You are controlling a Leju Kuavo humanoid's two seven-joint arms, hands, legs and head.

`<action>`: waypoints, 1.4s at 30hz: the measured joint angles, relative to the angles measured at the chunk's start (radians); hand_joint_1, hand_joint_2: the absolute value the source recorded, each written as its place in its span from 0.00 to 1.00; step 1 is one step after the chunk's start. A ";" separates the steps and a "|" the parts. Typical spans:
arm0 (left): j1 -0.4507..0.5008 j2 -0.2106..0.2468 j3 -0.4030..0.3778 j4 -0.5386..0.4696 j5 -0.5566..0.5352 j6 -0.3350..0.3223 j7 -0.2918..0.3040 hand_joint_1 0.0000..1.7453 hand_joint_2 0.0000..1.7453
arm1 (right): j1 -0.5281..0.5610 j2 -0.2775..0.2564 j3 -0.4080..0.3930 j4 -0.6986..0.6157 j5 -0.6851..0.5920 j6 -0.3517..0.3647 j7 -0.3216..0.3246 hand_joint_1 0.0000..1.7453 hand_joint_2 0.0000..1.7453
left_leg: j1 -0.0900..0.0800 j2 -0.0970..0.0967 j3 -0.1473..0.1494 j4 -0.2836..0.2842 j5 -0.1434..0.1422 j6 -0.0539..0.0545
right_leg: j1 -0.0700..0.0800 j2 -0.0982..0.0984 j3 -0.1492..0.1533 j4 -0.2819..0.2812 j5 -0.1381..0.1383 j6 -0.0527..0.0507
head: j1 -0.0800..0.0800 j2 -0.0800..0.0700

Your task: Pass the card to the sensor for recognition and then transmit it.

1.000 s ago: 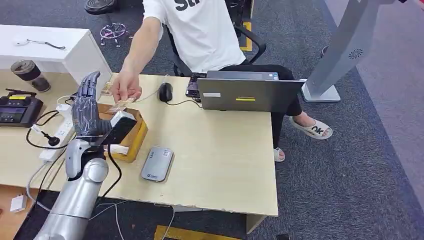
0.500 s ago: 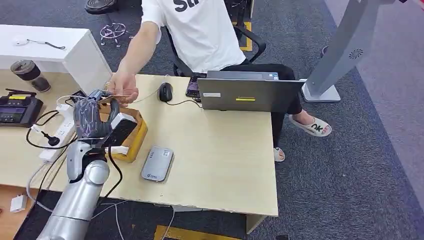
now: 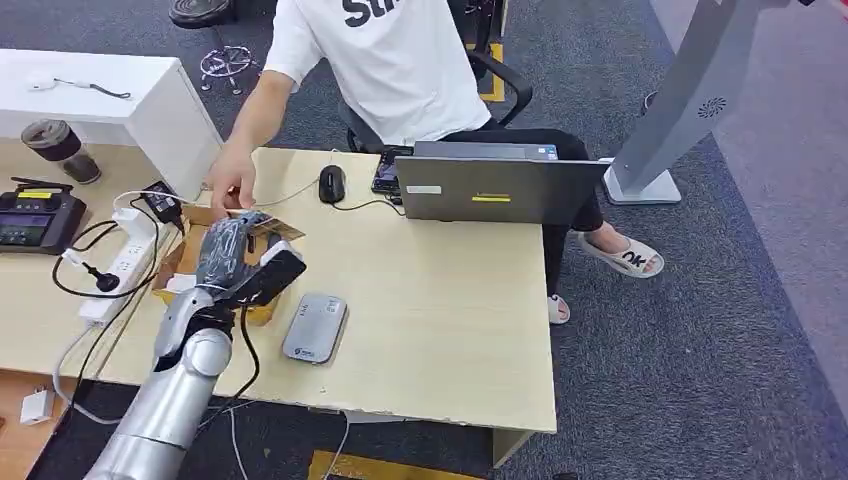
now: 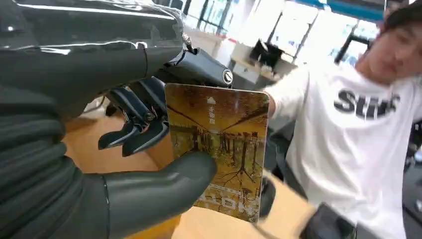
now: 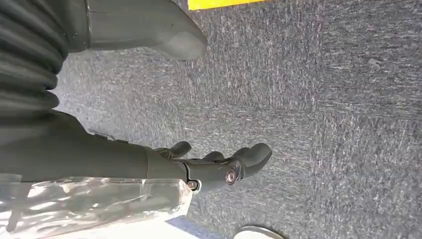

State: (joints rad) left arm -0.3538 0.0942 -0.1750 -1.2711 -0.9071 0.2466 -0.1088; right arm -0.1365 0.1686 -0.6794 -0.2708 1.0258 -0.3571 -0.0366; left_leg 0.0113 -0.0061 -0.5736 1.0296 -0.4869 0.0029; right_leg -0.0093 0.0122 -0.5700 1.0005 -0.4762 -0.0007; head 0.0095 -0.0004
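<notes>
**Card in our left hand, reader waiting near the front edge**

We are holding the card in our left hand, the thick thumb pressing on its printed face while the darker fingers are bracing it from behind. It is standing broad and flat in that pinch, most of its face free of the hand, which we judge is the sensible way to carry it: the free part can be laid against a reader without the fingers getting in between.

In the head view our hand is hovering over the cardboard box near the desk's left side, and the card is showing there as little more than a pale sliver at the fingertips. The grey card reader is lying flat near the front edge, just beside the box, and apart from our hand. We judge the recognition step is not yet done.

The person's hand is resting at the back edge, close to our hand but not touching the card.

The wrist view is giving us the grip and the card's picture of trees, which the head view cannot resolve; the head view is giving us the reader and the desk layout.

Our right hand is hanging over grey carpet, fingers loosely curled, holding nothing.
</notes>
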 joint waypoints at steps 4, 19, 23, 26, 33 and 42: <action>0.027 -0.001 -0.055 0.004 -0.022 -0.062 0.023 1.00 1.00 | 0.005 0.000 0.000 0.000 -0.003 0.001 -0.003 0.00 1.00 | 0.000 0.000 0.000 0.000 0.000 0.000 | 0.000 0.000 0.000 0.000 0.000 0.000 | 0.000 0.000; 0.062 0.040 -0.170 0.052 -0.119 -0.102 0.084 1.00 1.00 | 0.015 0.000 0.000 0.000 -0.001 0.011 -0.003 0.00 1.00 | 0.000 0.000 0.000 0.000 0.000 0.000 | 0.000 0.000 0.000 0.000 0.000 0.000 | 0.000 0.000; 0.062 0.050 -0.175 0.059 -0.135 -0.103 0.092 1.00 1.00 | 0.015 0.000 0.000 0.000 -0.001 0.012 -0.003 0.00 1.00 | 0.000 0.000 0.000 0.000 0.000 0.000 | 0.000 0.000 0.000 0.000 0.000 0.000 | 0.000 0.000; 0.062 0.062 -0.188 0.067 -0.182 -0.106 0.125 1.00 1.00 | 0.016 0.000 0.000 0.000 -0.001 0.012 -0.003 0.00 1.00 | 0.000 0.000 0.000 0.000 0.000 0.000 | 0.000 0.000 0.000 0.000 0.000 0.000 | 0.000 0.000; 0.059 0.086 -0.208 0.092 -0.224 -0.111 0.156 1.00 1.00 | 0.017 0.000 0.000 0.000 0.002 0.012 -0.001 0.00 1.00 | 0.000 0.000 0.000 0.000 0.000 0.000 | 0.000 0.000 0.000 0.000 0.000 0.000 | 0.000 0.000; 0.057 0.088 -0.214 0.127 -0.226 -0.080 0.166 1.00 1.00 | 0.017 0.005 0.000 0.001 0.020 0.012 0.009 0.00 1.00 | 0.000 0.000 0.000 0.000 0.000 0.000 | 0.000 -0.001 0.001 0.000 0.000 0.000 | 0.000 0.000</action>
State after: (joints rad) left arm -0.2971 0.1824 -0.3895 -1.1445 -1.1326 0.1663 0.0568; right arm -0.1196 0.1740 -0.6798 -0.2701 1.0456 -0.3452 -0.0278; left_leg 0.0114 -0.0062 -0.5734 1.0295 -0.4872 0.0033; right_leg -0.0093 0.0114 -0.5692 1.0004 -0.4764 -0.0006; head 0.0092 -0.0004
